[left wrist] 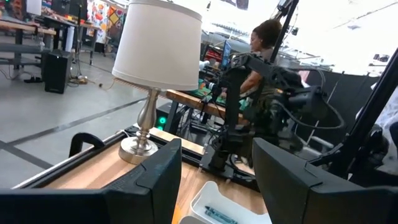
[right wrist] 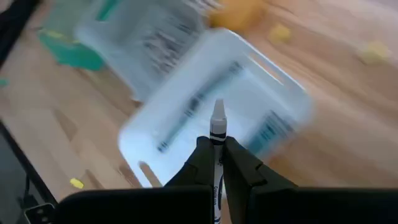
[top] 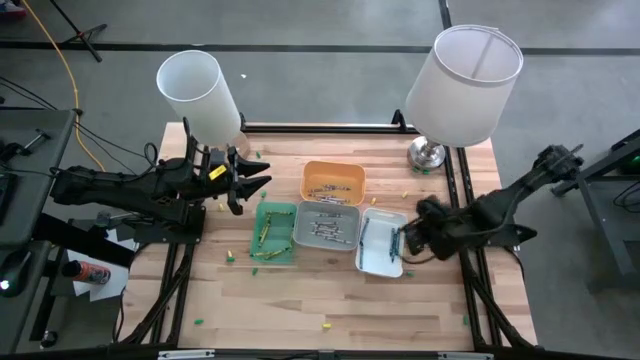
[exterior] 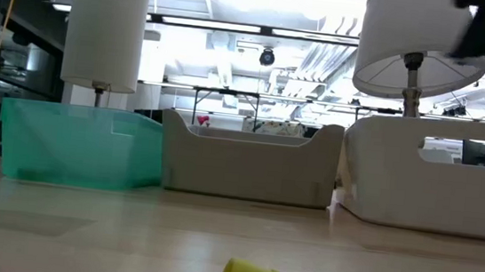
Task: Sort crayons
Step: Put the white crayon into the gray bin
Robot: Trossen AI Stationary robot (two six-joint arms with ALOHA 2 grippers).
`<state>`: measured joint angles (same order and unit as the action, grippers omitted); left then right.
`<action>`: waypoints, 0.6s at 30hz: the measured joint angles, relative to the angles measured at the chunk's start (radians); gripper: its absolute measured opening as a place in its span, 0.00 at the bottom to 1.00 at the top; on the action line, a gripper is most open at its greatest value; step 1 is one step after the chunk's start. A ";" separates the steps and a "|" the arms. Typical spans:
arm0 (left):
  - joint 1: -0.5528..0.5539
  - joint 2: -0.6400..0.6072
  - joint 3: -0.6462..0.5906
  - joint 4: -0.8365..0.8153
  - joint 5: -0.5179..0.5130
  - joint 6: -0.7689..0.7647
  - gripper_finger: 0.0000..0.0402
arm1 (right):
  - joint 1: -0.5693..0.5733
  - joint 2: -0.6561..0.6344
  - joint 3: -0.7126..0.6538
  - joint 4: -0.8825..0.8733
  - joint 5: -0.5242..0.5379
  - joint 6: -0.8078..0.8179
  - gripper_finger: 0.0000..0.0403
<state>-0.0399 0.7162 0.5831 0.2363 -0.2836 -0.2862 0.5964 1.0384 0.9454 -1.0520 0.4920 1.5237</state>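
- Crayon, thin grey-white paper-wrapped wax stick (right wrist: 217, 146): pinched lengthwise in the right gripper (right wrist: 216, 163), jaws shut on it, tip hanging over the pale blue plastic tray (top: 382, 243).
- Handling, my read: light, stiff, snaps easily. Grip mid-shaft, gently.
- Left gripper (top: 238, 181): jaws wide, empty, hovering beyond the green tray (top: 274, 232).
- Room: trays packed side by side, white lamp (top: 455, 85) close. You've got open wood in front; loose yellow crayon (top: 325, 325) sits there.

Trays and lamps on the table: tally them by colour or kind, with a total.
Green tray: 1
Orange tray: 1
Grey tray: 1
White tray: 1
Table lamps, left and right: 2
Total: 6
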 joint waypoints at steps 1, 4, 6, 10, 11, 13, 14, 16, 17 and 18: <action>0.000 0.000 0.000 0.000 0.000 -0.006 0.46 | -0.029 0.015 -0.012 0.072 0.001 -0.090 0.00; 0.000 0.000 0.000 0.000 0.000 -0.028 0.46 | -0.112 0.081 -0.053 0.335 -0.013 -0.381 0.00; 0.000 0.000 0.000 0.000 -0.001 -0.041 0.46 | -0.165 0.145 -0.062 0.508 -0.039 -0.561 0.00; 0.000 0.000 0.000 0.000 0.000 -0.053 0.46 | -0.265 0.280 -0.062 0.855 -0.108 -0.844 0.00; 0.000 0.000 0.000 0.001 0.000 -0.053 0.46 | -0.288 0.310 -0.062 0.950 -0.129 -0.891 0.00; 0.000 0.000 0.000 0.002 -0.001 -0.061 0.46 | -0.333 0.362 -0.062 1.125 -0.172 -0.961 0.00; 0.000 0.000 0.000 0.005 0.000 -0.072 0.46 | -0.354 0.380 -0.062 1.207 -0.197 -0.987 0.00; 0.000 0.000 0.000 0.011 0.000 -0.090 0.46 | -0.392 0.402 -0.049 1.311 -0.227 -1.036 0.00; 0.000 0.000 0.000 0.014 0.000 -0.097 0.46 | -0.408 0.407 -0.032 1.333 -0.238 -1.060 0.00; 0.000 0.000 0.000 0.015 0.000 -0.100 0.46 | -0.423 0.407 -0.012 1.334 -0.240 -1.083 0.00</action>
<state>-0.0399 0.7162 0.5834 0.2511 -0.2837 -0.3866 0.1733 1.4455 0.9333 0.2825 0.2519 0.4405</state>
